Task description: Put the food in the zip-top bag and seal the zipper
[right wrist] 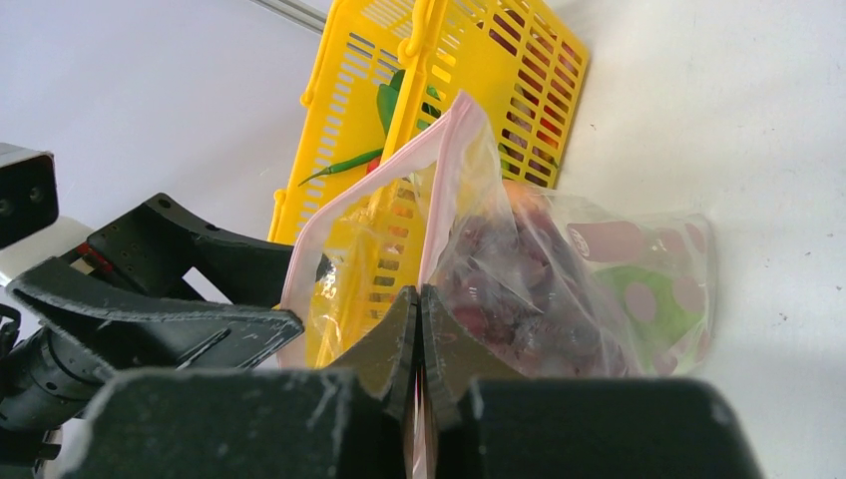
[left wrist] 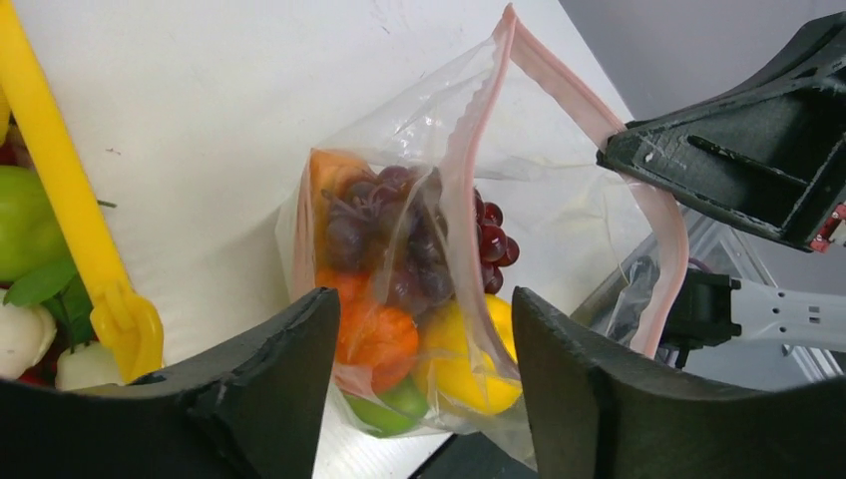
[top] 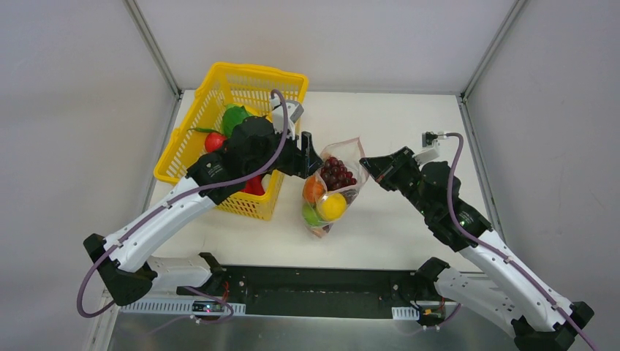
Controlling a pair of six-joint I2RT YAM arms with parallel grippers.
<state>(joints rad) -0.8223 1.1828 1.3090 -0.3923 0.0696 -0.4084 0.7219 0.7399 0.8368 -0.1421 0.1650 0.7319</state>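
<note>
The clear zip-top bag [top: 333, 191] lies mid-table holding purple grapes [top: 339, 174], an orange [top: 314, 190], a yellow lemon [top: 333, 207] and a green apple [top: 312, 216]. Its mouth gapes open, and the pink zipper [left wrist: 467, 150] forms a loop. My right gripper [top: 368, 167] is shut on the zipper strip at the mouth's right end, seen pinched in the right wrist view [right wrist: 420, 299]. My left gripper [top: 311, 157] is open at the mouth's left side. In the left wrist view its gripper [left wrist: 424, 344] frames the bag [left wrist: 399, 259] without touching it.
A yellow mesh basket [top: 191, 139] stands at the back left, under my left arm. It holds leafy greens [top: 235, 117] and a red pepper [top: 214, 141]. The cell's walls close in on both sides.
</note>
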